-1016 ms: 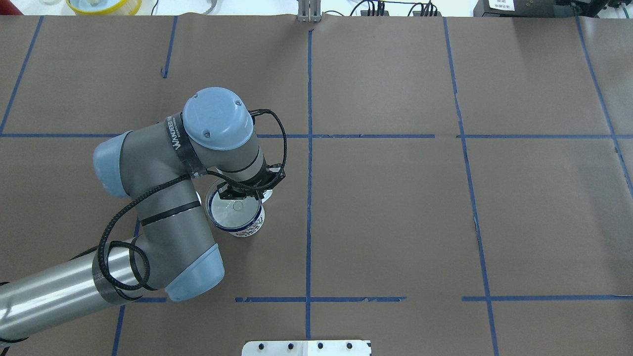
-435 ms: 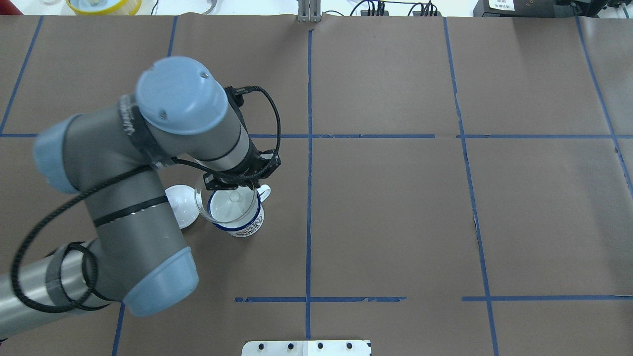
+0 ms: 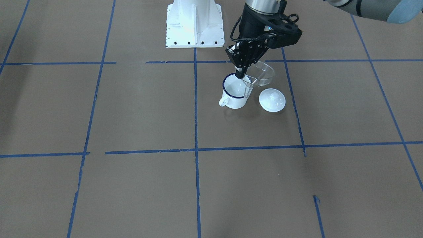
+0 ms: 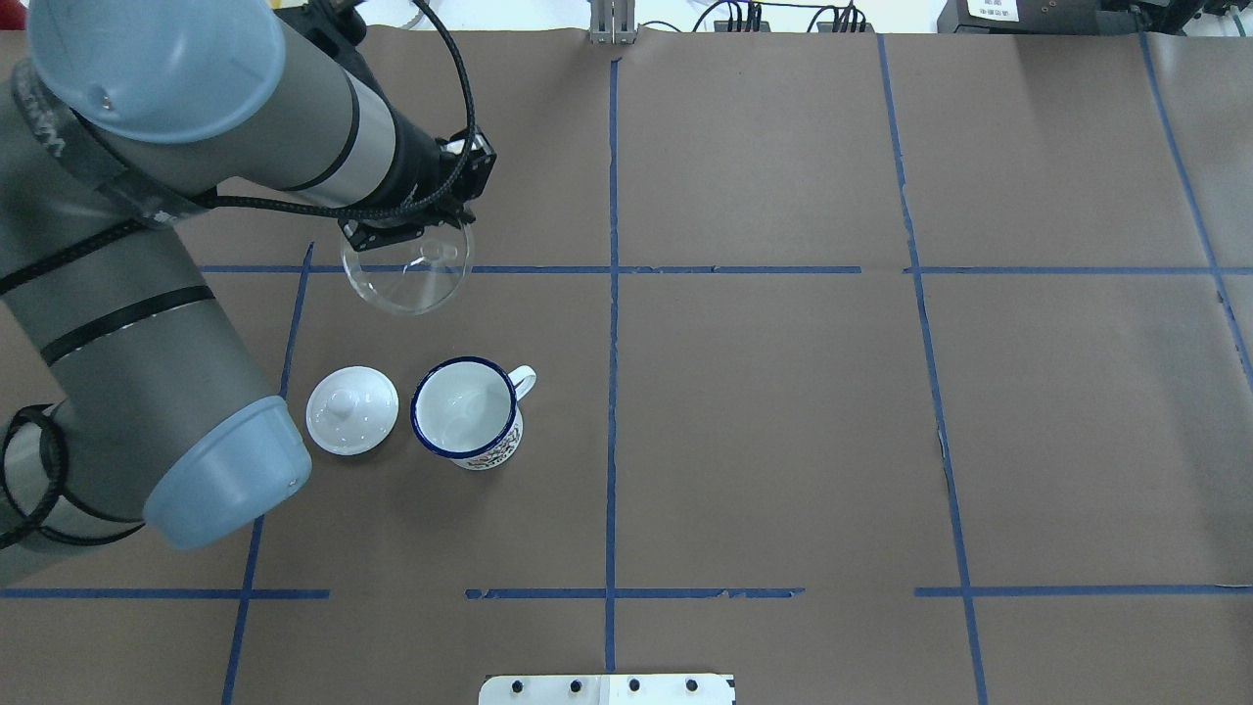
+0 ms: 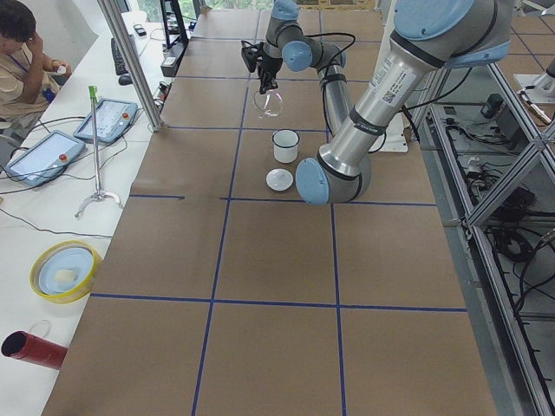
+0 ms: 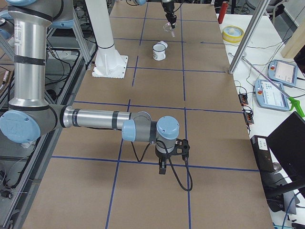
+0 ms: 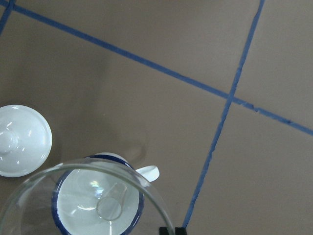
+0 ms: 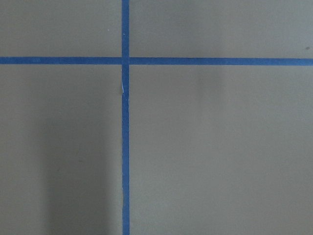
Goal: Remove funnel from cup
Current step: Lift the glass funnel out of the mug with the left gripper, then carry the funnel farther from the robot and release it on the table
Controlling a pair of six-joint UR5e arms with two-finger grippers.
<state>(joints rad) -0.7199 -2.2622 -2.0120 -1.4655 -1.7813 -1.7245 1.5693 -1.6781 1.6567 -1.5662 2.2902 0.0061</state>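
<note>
Brown-papered surface, gridded in blue tape, carrying everything. Left arm raised high, reaching in over the left half. Right arm parked low, well apart from the work, nothing but bare paper and tape under its wrist camera. Left hand pointing down, fingers pressed together on one side of the rim of the funnel. Right hand open, fingers apart. Cup upright on the surface, white inside, apparently empty, handle on the side away from the lid. Funnel clear of the cup, hanging in the air above it, cone tilted, spout out of the mouth; from the left wrist camera, cup seen straight below through the clear plastic. Knobbed lid lying just beside the cup, not touching. Extraction judged done; set-down somewhere on the surface left to do. Hazards from here: slip or swing of the funnel, owing to a one-sided pinch on thin slick plastic and any jerk in transit; landing on the lid or knocking the cup rim, owing to both sitting right below; rolling away after release, owing to a round cone and narrow spout with no stable footing unless laid mouth-down.
</note>
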